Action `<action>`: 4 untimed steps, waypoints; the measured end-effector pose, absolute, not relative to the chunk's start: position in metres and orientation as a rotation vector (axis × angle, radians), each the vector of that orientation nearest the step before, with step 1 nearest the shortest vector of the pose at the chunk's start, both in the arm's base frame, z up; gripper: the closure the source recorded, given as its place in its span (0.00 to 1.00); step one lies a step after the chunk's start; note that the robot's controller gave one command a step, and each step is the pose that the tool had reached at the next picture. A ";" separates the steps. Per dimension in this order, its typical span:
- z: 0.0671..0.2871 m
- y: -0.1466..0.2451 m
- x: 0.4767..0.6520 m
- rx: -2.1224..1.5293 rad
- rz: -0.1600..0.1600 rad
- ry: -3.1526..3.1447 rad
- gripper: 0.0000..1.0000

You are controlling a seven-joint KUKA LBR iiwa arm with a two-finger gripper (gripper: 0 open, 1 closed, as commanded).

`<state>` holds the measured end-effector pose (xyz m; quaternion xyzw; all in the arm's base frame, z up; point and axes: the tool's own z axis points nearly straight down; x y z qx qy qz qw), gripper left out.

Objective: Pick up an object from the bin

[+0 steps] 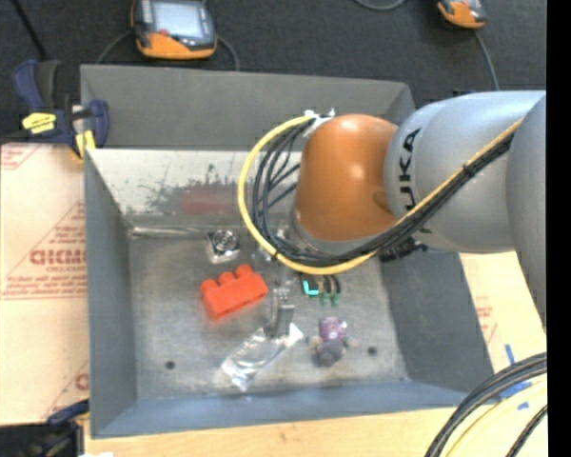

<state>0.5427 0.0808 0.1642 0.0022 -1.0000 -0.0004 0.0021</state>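
Gripper point(283, 310) hangs low over the middle of the grey metal bin point(109, 284), below the arm's rounded orange cover point(347, 174). Whether it is spread or pressed together I cannot tell, for the cover and the cables point(248, 212) looped round it hide most of it. Nothing shows pinched in it.

Its tip stands just right of an orange-red toy brick point(234, 291) with studs on top, which lies tilted on the bin floor, left of centre. Just under the tip begins a clear plastic piece point(257, 355), crumpled and shiny, which runs down and to the left towards the near wall. Whether the tip touches this piece cannot be told.

To the right of the clear piece, and apart from it, lies a small purple figure point(330, 339). Farther back, beside the foot of the far wall and up and left of the brick, sits a small shiny metal piece point(223, 244).

From the right the grey arm point(466, 179) reaches in over the bin's right wall.
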 end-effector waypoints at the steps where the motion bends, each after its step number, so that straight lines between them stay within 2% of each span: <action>1: 0.079 0.090 0.594 0.217 0.001 -3.136 0.00; 2: 0.083 0.091 0.595 0.212 -0.003 -3.141 1.00; 3: 0.183 0.090 0.612 0.199 -0.001 -3.148 1.00; 4: 0.277 0.082 0.642 0.172 -0.001 -3.152 1.00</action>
